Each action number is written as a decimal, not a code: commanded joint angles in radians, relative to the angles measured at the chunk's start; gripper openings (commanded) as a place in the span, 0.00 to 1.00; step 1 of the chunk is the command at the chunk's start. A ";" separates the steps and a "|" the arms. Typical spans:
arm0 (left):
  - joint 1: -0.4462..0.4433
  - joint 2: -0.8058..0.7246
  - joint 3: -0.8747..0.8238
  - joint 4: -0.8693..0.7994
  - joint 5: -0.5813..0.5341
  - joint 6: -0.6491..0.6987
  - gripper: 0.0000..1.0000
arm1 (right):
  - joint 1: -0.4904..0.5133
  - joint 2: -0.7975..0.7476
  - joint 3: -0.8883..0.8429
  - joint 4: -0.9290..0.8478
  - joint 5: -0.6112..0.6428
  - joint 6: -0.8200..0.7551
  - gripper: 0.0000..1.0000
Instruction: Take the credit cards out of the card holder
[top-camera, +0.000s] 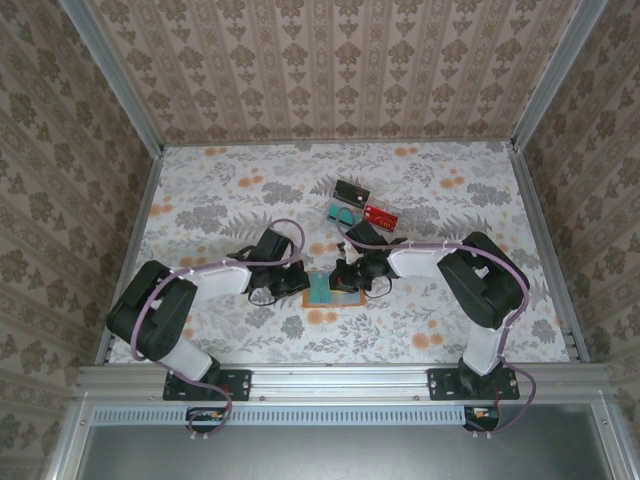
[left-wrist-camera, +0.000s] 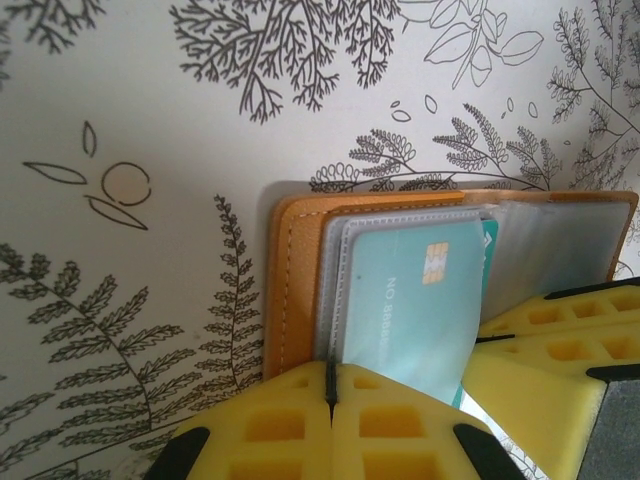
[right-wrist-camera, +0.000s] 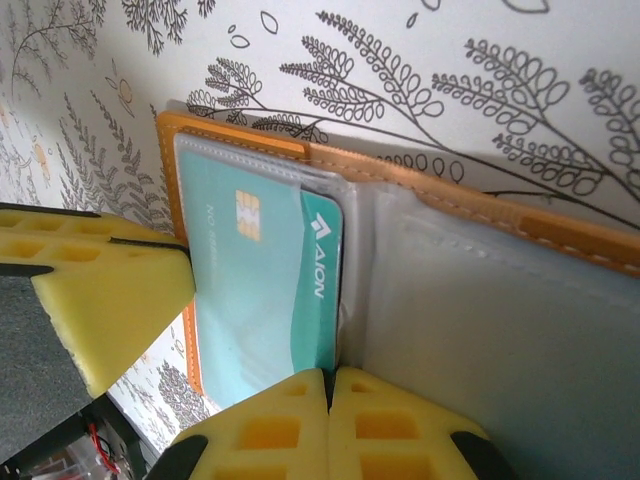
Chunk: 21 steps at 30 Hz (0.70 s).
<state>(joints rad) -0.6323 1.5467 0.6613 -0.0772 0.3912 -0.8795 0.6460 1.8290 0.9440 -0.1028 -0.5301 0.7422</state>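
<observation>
The orange card holder (top-camera: 330, 302) lies open on the table between both grippers. In the left wrist view my left gripper (left-wrist-camera: 330, 385) is shut on the near edge of the holder (left-wrist-camera: 295, 290), on its grey plastic pocket. A teal credit card (left-wrist-camera: 410, 300) sticks out of that pocket at a tilt. In the right wrist view my right gripper (right-wrist-camera: 329, 385) is shut on the edge of this teal card (right-wrist-camera: 260, 300), beside the holder's other clear pocket (right-wrist-camera: 480, 330). Farther back on the table lie a black card (top-camera: 351, 190), a teal card (top-camera: 341, 212) and a red card (top-camera: 380, 214).
The floral tabletop (top-camera: 220, 200) is ringed by a metal frame and patterned walls. The three loose cards lie just behind the right gripper (top-camera: 345, 278). The left gripper (top-camera: 300, 283) sits close opposite it, with cables looping over both arms.
</observation>
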 joint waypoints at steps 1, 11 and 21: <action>0.002 0.005 -0.037 -0.095 0.002 0.003 0.05 | 0.022 -0.037 0.034 -0.067 0.014 -0.055 0.00; 0.040 -0.016 -0.062 -0.103 -0.007 0.005 0.14 | -0.011 -0.076 -0.004 -0.111 0.030 -0.089 0.00; 0.040 -0.004 -0.047 -0.097 0.011 0.013 0.12 | -0.015 -0.057 -0.017 -0.067 -0.015 -0.081 0.18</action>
<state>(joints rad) -0.5991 1.5246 0.6296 -0.1001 0.4152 -0.8787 0.6380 1.7790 0.9394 -0.1837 -0.5102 0.6773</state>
